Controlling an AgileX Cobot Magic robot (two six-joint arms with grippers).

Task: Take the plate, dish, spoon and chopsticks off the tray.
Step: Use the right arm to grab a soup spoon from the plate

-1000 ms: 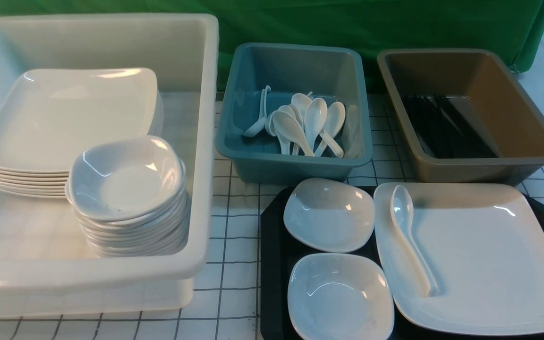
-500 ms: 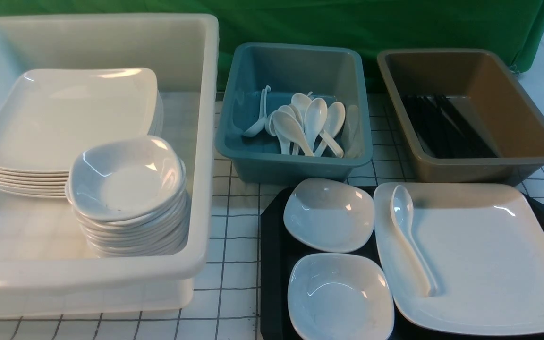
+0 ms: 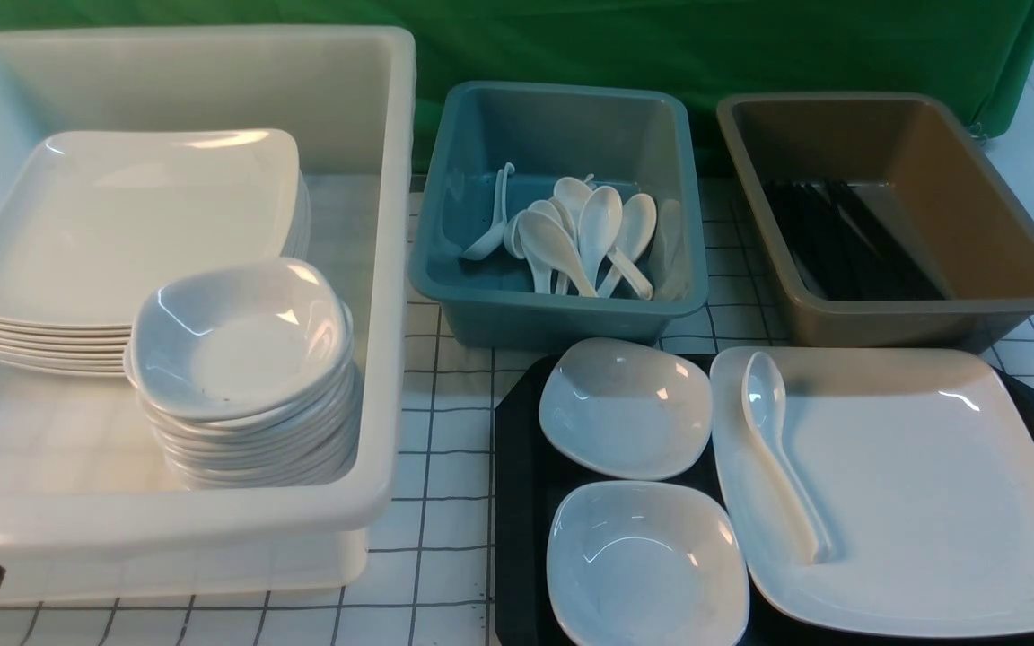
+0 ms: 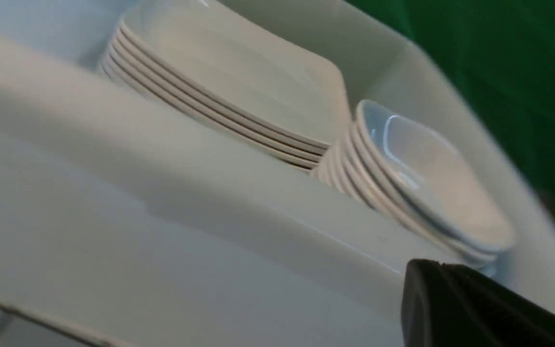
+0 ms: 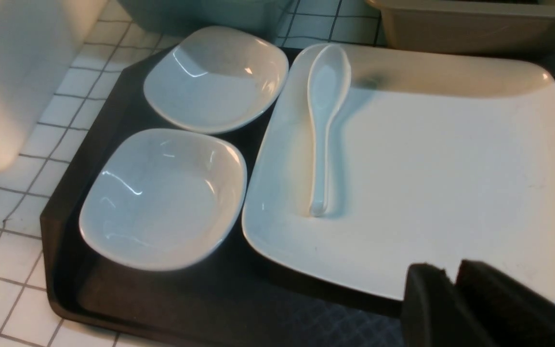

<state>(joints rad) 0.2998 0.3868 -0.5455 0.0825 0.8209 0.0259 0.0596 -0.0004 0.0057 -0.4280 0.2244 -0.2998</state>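
the plate (image 5: 427, 168) lies below our right gripper (image 5: 448, 272), whose two black fingers hang over its near edge with nothing between them; they sit so close together that we cannot tell whether they are parted or closed. the spoon (image 5: 323, 120) rests on the plate along its left side, with its bowl toward the far edge. the plate fills the right part of the tray (image 5: 239, 308), and on the left part a far dish (image 5: 215, 79) and a near dish (image 5: 162, 197) sit just beside it. our left gripper (image 4: 431, 284) is closed and empty, close to the near wall of the white tub (image 4: 162, 183), which holds a stack of plates (image 4: 239, 82) and a stack of dishes (image 4: 427, 173). beyond the tray stand a blue tub (image 3: 562, 314) of spoons (image 3: 589, 233) and a brown tub (image 3: 930, 314) holding chopsticks (image 3: 840, 242).
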